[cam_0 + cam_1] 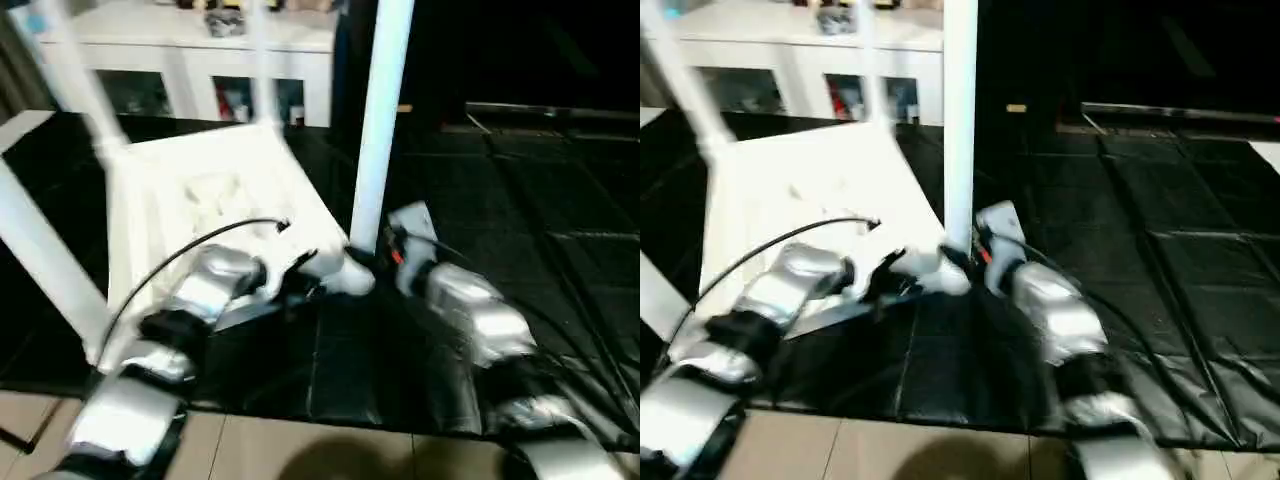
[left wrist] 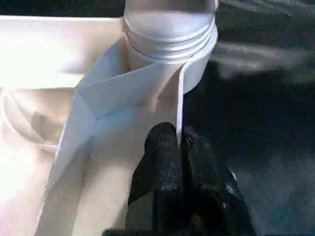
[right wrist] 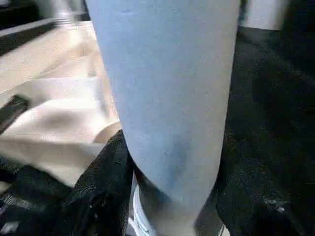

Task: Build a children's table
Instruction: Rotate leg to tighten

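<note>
Right wrist view had the right gripper clamped around a leg standing in the tabletop's near corner socket on the black mat; left gripper pinched shut on the tabletop's rim.

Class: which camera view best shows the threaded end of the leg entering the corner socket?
The left wrist view: the leg's threaded end sits close up in the corner socket. The eye views show only the leg's lower part from afar; the right wrist view shows its smooth shaft.
</note>
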Robot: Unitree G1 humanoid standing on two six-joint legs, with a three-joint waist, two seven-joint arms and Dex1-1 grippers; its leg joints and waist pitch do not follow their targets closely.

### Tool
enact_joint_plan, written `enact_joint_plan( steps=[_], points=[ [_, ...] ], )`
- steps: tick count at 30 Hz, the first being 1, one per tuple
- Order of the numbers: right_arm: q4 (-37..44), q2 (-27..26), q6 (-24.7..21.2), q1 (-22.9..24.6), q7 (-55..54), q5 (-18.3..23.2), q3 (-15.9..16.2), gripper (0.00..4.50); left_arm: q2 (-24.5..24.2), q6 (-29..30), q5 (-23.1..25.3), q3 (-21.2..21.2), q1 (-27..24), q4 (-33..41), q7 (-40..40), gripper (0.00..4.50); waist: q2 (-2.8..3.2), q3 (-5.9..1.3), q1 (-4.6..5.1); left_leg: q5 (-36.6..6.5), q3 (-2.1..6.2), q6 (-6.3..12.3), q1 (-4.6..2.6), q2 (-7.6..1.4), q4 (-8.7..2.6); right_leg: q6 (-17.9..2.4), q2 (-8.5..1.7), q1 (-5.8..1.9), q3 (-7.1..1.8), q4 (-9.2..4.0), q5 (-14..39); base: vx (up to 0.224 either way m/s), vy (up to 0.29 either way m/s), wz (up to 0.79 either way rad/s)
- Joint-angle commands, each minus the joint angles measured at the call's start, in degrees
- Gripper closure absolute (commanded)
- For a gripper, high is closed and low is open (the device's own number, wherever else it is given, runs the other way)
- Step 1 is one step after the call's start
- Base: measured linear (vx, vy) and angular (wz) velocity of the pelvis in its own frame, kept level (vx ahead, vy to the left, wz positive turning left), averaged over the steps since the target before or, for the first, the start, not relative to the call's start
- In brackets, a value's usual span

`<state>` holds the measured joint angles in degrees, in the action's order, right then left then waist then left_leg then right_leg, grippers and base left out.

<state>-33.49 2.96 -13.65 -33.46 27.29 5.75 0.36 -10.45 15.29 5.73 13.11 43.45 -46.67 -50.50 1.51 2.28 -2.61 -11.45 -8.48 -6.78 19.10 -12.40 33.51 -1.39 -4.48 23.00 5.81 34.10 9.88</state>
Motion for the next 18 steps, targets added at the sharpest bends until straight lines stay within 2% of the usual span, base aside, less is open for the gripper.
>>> enact_joint_plan(
  steps=[1,3,5,6,7,8,9,11,12,17,18],
  points=[
    [-2.08,-4.29,-2.69,0.56,1.28,-1.19,5.39,2.50,4.09,-0.62,-1.88,0.24,2.81,2.30,0.83,4.50,-0.17,-3.23,-0.50,-10.59,-0.46,2.48,1.13,0.12,-4.24,-8.38,-3.28,-3.43,-2.51,-4.81,18.74,0.000,0.000,0.00],
    [-1.58,-4.19,-2.33,1.11,2.10,-1.37,5.94,2.50,3.97,-0.70,-1.64,0.47,2.59,2.61,0.62,4.50,-0.21,-3.46,-0.61,-9.10,-0.65,3.15,0.99,0.13,-4.01,-9.95,-3.28,-3.50,-2.74,-4.37,14.31,0.055,-0.007,0.03],
    [-1.00,-4.50,-2.22,1.53,2.22,-0.38,5.33,1.97,3.71,-0.62,-1.54,0.53,2.37,2.76,0.61,4.50,-0.29,-3.64,-0.70,-6.43,-0.74,4.12,1.21,0.25,-3.88,-11.28,-3.28,-3.88,-2.84,-3.87,9.77,0.027,-0.006,0.02],
    [-0.65,-4.46,-2.05,1.65,2.43,-0.01,5.04,1.83,3.39,-0.72,-1.28,0.63,2.30,2.67,0.67,4.50,-0.03,-3.61,-0.67,-5.42,-0.76,4.73,1.26,0.21,-3.83,-12.23,-3.28,-3.93,-2.84,-3.72,7.58,0.000,0.000,0.00],
    [-0.43,-4.42,-1.94,1.70,2.52,0.13,4.87,1.83,3.18,-0.78,-1.09,0.70,2.26,2.60,0.75,4.50,0.04,-3.51,-0.74,-6.12,-0.83,4.76,1.13,0.19,-3.87,-12.46,-3.31,-3.88,-2.82,-3.88,8.39,0.000,0.000,0.00],
    [-0.14,-4.17,-1.50,1.81,2.61,0.19,4.60,1.75,2.83,-0.96,-0.84,0.73,2.10,2.59,0.72,4.50,0.54,-3.45,-0.79,-6.73,-0.79,4.59,1.06,0.16,-3.93,-12.43,-3.34,-3.83,-2.80,-3.93,9.19,0.000,0.000,0.00],
    [-0.14,-4.17,-1.50,1.81,2.61,0.19,4.60,1.75,2.83,-0.96,-0.84,0.73,2.10,2.59,0.72,4.50,0.34,-3.38,-0.71,-7.40,-0.86,4.46,1.06,0.15,-3.98,-12.19,-3.28,-3.83,-2.77,-4.16,10.10,0.000,0.000,0.00],
    [0.26,-3.34,-0.07,2.17,2.90,-0.08,4.09,1.43,2.15,-2.04,-0.36,1.01,1.71,2.72,0.13,4.50,0.09,-3.35,-0.74,-8.47,-0.83,3.94,0.96,0.11,-4.11,-11.74,-3.27,-3.85,-2.79,-4.26,11.83,0.000,0.000,0.00],
    [0.55,-2.54,0.81,2.58,3.72,-0.08,3.73,1.38,1.63,-2.70,0.05,1.35,1.45,2.77,-0.40,4.50,0.21,-3.31,-0.84,-9.23,-0.82,3.76,0.90,0.05,-4.18,-11.24,-3.36,-3.78,-2.83,-4.42,13.06,0.000,0.000,0.00],
    [2.51,2.55,2.97,4.81,10.21,1.01,3.08,1.38,-0.37,-5.00,0.51,2.21,0.43,3.09,-3.30,4.50,0.08,-3.34,-1.21,-8.82,-0.85,4.25,0.93,-0.03,-4.12,-11.42,-3.33,-3.86,-2.93,-4.27,11.84,0.000,0.000,0.00],
    [3.60,4.66,3.17,5.73,13.86,1.69,3.34,1.38,-1.09,-5.66,0.36,2.52,-0.03,3.59,-4.80,4.50,-0.37,-3.37,-1.48,-8.52,-0.93,4.77,0.91,-0.07,-4.07,-11.36,-3.35,-3.94,-2.97,-4.20,11.56,0.000,0.000,0.00]
  ],
)
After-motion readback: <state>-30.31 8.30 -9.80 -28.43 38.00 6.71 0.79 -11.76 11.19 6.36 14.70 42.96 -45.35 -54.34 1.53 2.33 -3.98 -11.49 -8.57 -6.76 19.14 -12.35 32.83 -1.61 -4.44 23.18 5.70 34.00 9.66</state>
